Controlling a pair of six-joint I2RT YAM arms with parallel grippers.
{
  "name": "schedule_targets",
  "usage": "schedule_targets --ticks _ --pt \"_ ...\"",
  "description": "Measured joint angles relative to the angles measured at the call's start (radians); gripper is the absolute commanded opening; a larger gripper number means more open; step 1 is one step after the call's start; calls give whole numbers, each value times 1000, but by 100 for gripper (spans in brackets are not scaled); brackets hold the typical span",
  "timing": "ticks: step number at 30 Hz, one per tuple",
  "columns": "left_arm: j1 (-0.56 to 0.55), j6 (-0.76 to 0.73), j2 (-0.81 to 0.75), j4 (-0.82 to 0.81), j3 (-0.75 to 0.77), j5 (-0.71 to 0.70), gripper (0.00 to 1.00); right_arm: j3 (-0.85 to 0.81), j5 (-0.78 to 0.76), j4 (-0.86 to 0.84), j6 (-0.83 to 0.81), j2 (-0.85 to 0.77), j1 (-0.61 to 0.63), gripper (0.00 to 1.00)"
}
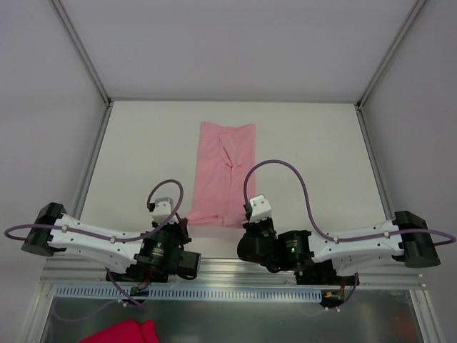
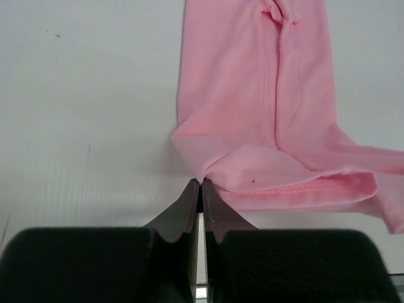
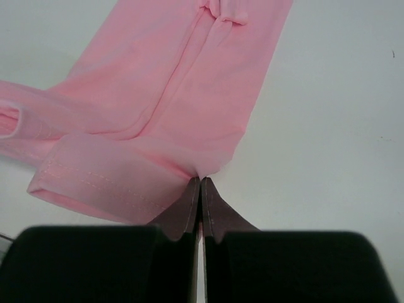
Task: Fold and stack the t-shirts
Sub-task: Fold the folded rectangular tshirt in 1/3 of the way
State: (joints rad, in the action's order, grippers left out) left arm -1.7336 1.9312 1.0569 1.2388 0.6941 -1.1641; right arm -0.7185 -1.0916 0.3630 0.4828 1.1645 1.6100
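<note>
We've got the pale pink t-shirt (image 1: 227, 168) at centre of the top view, its far part on the white table (image 1: 143, 143) and its near end held up off it by both grippers. It's folded lengthwise into a narrow strip w/ a crease down the middle, hem end at the bottom of the strip, nearest the arm bases. Left gripper (image 2: 201, 183): jaws pressed together w/ the strip's lower-left corner nipped at the tips. Right gripper (image 3: 201, 182): same, jaws together on the lower-right corner, a sliver of pink showing betw. them. Fabric reads thin, light, v. soft, no stiffness, so we expect it to sag betw. the two pinch pts. Layers may also slide apart, since the hem layers low in both wrist views are fanned out. We judge the corners are the right hold; both sides should lift evenly, approx. level, to carry the near end toward the top of the frame. Magenta cloth (image 1: 121, 332) at bottom left isn't ours to handle.
</note>
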Motion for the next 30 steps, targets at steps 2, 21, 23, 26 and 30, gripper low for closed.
schedule_targets --ticks 2,21,23,26,30 --pt "48 -98 -63 -90 -11 -6 0 0 6 -20 -21 0 -19 1" --pt "466 -1014 4 -1088 -178 218 0 0 179 -211 -144 105 -216 1" --pt "486 -1033 4 -1107 -176 223 0 0 184 -224 -148 124 -248 1" --pt "517 -1052 6 -1122 -175 233 0 0 190 -240 -156 166 -293 1" --pt "566 -1074 24 -1142 -175 253 0 0 214 -270 -181 225 -355 1"
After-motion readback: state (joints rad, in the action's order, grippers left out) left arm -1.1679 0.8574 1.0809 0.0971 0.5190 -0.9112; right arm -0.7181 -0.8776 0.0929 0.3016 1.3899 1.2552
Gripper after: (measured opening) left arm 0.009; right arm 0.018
